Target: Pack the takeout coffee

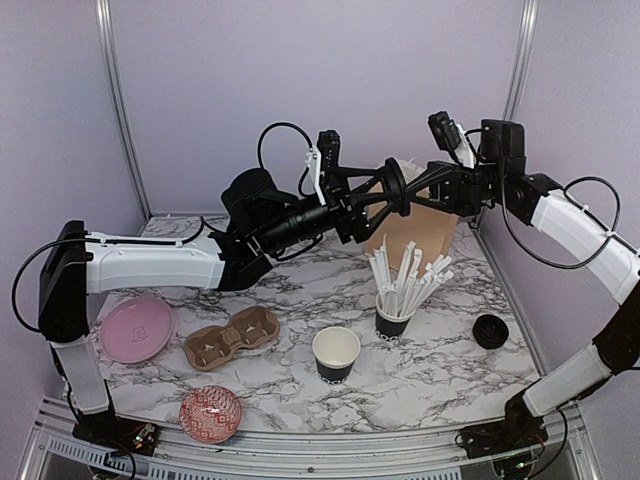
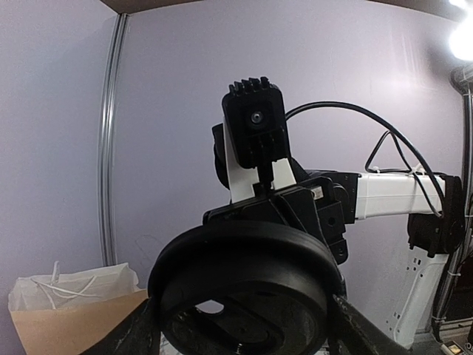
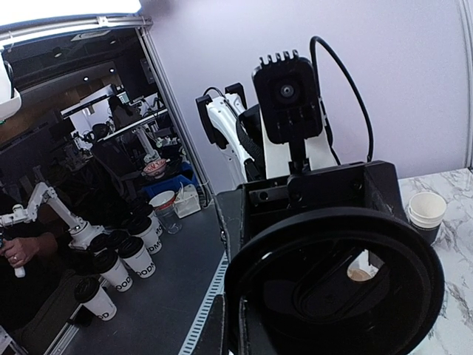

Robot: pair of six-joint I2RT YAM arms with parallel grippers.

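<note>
Top external: lid (image 1: 395, 188) aloft, cup (image 1: 336, 354) below

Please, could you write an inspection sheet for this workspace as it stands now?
Surface: marble table, no spill seen.
Job's things: one open black cup upright, near front; cardboard carrier empty; paper bag at back.
Clutter: straw cup, black lid, pink plate, red bowl.
Grippers: right gripper shut on black round object in mid-air; left gripper, fingers spread either side of it, contact unclear.
Cables: black cable loops on both arms, no snag seen.
Surroundings: lilac walls, metal posts.
</note>
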